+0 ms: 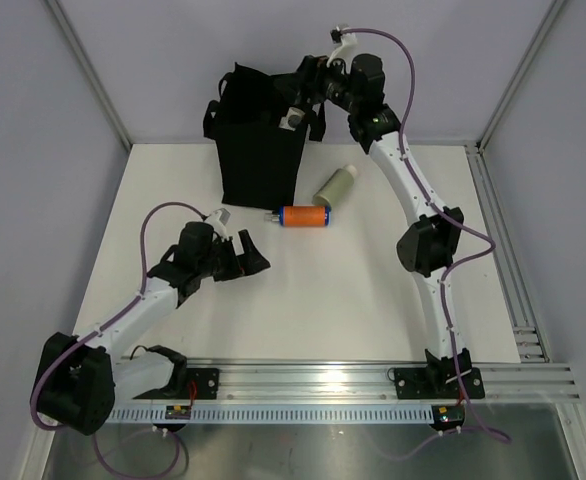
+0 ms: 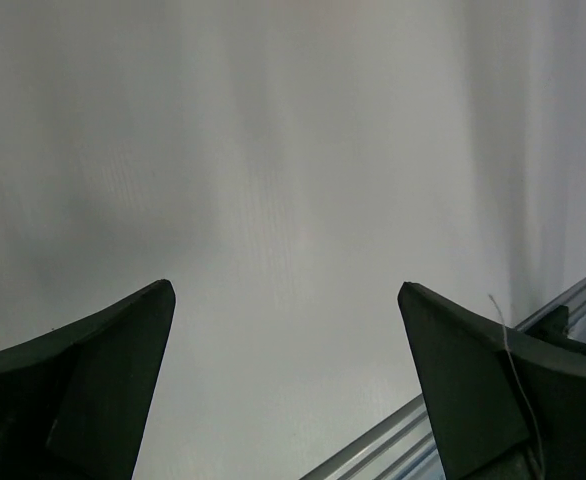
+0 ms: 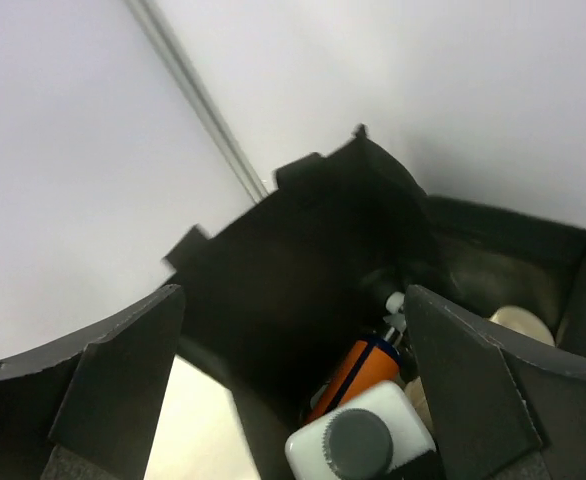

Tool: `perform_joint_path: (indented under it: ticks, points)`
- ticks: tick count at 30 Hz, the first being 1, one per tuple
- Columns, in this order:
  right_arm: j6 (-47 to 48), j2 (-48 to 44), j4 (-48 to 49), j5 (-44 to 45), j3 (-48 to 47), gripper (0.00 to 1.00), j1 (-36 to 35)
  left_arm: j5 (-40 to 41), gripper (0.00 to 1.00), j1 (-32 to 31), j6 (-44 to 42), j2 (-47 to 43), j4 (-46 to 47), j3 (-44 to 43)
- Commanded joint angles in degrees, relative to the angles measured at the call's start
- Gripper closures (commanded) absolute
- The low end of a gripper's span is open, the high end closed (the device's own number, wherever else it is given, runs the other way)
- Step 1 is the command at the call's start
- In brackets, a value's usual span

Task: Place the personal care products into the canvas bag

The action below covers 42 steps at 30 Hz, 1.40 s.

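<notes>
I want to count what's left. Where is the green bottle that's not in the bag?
The green bottle lies on the table in the top view, just right of the black bag, beside the orange bottle.

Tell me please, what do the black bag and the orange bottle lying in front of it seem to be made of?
Black bag: seemingly woven fabric with a matte finish. It reflects almost no light and its upper edge bends softly.
Orange bottle: probably smooth plastic with a slight sheen along its side. Coated metal cannot be excluded from this distance.
</notes>
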State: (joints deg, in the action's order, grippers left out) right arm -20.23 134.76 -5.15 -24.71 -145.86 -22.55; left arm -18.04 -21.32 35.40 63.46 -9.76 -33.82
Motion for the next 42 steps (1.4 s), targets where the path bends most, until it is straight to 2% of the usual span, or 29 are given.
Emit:
perform_joint_path:
  ticks: [1, 4, 8, 10, 11, 16, 18, 20, 21, 26, 33, 35, 40, 42]
  points:
    - [7.7, -5.6, 1.5, -5.2, -0.6, 0.00, -0.7, 5.7, 0.01, -2.7, -8.5, -0.2, 0.9, -3.3]
    - [13.2, -8.2, -2.7, -13.0, -1.3, 0.01, -0.5, 6.8, 0.01, -4.6, -16.6, -0.2, 2.6, -4.7]
    - [26.9, -14.7, -18.4, -22.1, 2.0, 0.01, 0.6, 6.2, 0.01, -5.8, -26.9, 1.1, 4.2, -8.4]
    - [32.4, -20.6, -24.4, -26.0, 9.5, 0.01, 1.6, 6.3, 0.01, -7.2, -33.4, 3.2, 4.5, -11.2]
    - [38.1, -25.2, -29.8, -29.6, 16.3, 0.01, 2.9, 6.3, 0.02, -8.5, -38.4, 4.0, 4.4, -12.2]
    - [59.5, -35.8, -51.9, -37.7, 34.5, 0.00, 9.2, 8.6, 0.02, -11.9, -50.1, 15.1, 1.6, -22.2]
    - [62.1, -41.9, -52.8, -40.4, 46.8, 0.00, 14.1, 8.5, 0.07, -12.8, -54.9, 19.2, -0.3, -25.7]
    - [60.6, -48.5, -47.9, -42.1, 58.2, 0.01, 17.5, 9.5, 0.08, -13.4, -58.2, 25.3, -1.3, -30.7]
    - [60.7, -50.4, -46.9, -41.8, 60.8, 0.00, 19.5, 9.6, 0.09, -13.4, -58.9, 27.1, -1.4, -32.3]
    - [65.4, -54.2, -51.1, -40.2, 63.1, 0.00, 20.2, 11.3, 0.09, -13.5, -62.6, 38.4, -2.1, -41.1]
    - [56.4, -55.5, -45.0, -43.1, 71.0, 0.00, 21.7, 15.1, 0.09, -13.7, -65.0, 53.1, -7.0, -55.9]
    - [54.1, -57.1, -41.8, -43.1, 74.0, 0.00, 21.7, 16.0, 0.10, -14.0, -65.5, 55.4, -8.6, -58.2]
    - [53.0, -57.9, -40.7, -43.1, 74.9, 0.00, 22.0, 19.8, 0.10, -14.9, -66.3, 62.9, -12.4, -63.7]
    - [52.3, -57.5, -40.5, -43.1, 75.0, 0.01, 22.1, 20.1, 0.15, -15.2, -66.2, 64.2, -14.6, -65.3]
